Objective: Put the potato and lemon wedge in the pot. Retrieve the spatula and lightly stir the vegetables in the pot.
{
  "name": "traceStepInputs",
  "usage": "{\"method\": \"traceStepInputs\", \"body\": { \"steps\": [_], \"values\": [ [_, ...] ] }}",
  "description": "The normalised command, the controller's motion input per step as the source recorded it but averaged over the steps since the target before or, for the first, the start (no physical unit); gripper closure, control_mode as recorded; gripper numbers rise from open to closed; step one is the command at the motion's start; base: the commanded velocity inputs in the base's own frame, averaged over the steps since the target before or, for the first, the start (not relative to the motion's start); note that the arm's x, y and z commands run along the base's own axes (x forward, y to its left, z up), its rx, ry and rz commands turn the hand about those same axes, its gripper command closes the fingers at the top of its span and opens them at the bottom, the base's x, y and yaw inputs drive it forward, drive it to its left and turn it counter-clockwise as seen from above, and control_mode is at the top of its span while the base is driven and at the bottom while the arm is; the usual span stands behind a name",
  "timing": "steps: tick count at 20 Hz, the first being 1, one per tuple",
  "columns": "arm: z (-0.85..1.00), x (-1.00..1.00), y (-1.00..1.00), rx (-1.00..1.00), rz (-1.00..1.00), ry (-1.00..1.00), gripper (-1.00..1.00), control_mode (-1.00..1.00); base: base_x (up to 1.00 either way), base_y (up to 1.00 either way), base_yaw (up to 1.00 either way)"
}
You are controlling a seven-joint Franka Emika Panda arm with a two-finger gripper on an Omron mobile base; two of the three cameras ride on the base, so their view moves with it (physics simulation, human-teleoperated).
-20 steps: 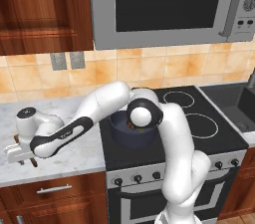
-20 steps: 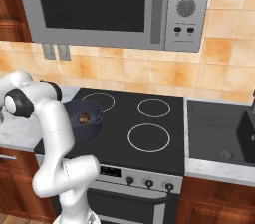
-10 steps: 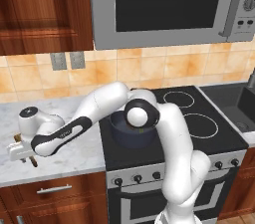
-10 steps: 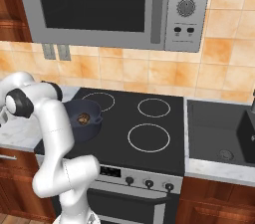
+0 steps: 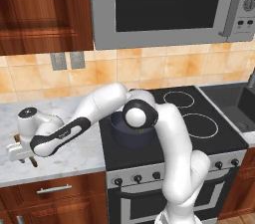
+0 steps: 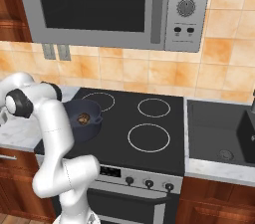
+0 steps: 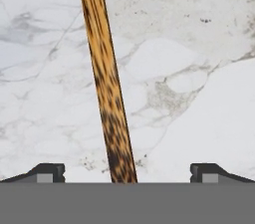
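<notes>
The spatula point(image 7: 107, 88) lies flat on the white marble counter, its speckled orange-brown handle running between my open fingertips point(image 7: 48, 172). My gripper point(image 7: 128, 173) hovers low over it without touching it. In the left base view the gripper point(image 5: 21, 153) sits at the counter's left end, with a bit of the spatula point(image 5: 33, 161) poking out beneath it. The dark blue-grey pot point(image 5: 124, 137) stands on the stove's front left burner, partly behind my elbow. The brown potato point(image 6: 83, 117) rests inside the pot point(image 6: 89, 129). I cannot make out the lemon wedge.
The black stove point(image 5: 199, 123) takes up the middle, with a microwave point(image 5: 164, 4) above it and a sink point(image 6: 219, 133) to the right. The marble counter point(image 5: 74, 158) runs from the stove to my gripper. Wooden cabinets hang at the upper left.
My elbow has eased slightly to the left. The gripper stays open over the spatula handle.
</notes>
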Motion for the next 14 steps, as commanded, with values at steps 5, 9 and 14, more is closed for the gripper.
{"method": "traceStepInputs", "body": {
  "steps": [5, 9, 14],
  "values": [
    [-0.15, 0.00, 0.00, 0.00, 0.00, 0.00, -1.00, -1.00, 0.00, 0.00, 0.00],
    [-0.12, 0.00, 0.00, 0.00, 0.00, 0.00, -1.00, -1.00, 0.00, 0.00, 0.00],
    [-0.10, 0.00, 0.02, -0.01, 0.00, 0.00, -1.00, -1.00, 0.00, 0.00, 0.00]
  ]
}}
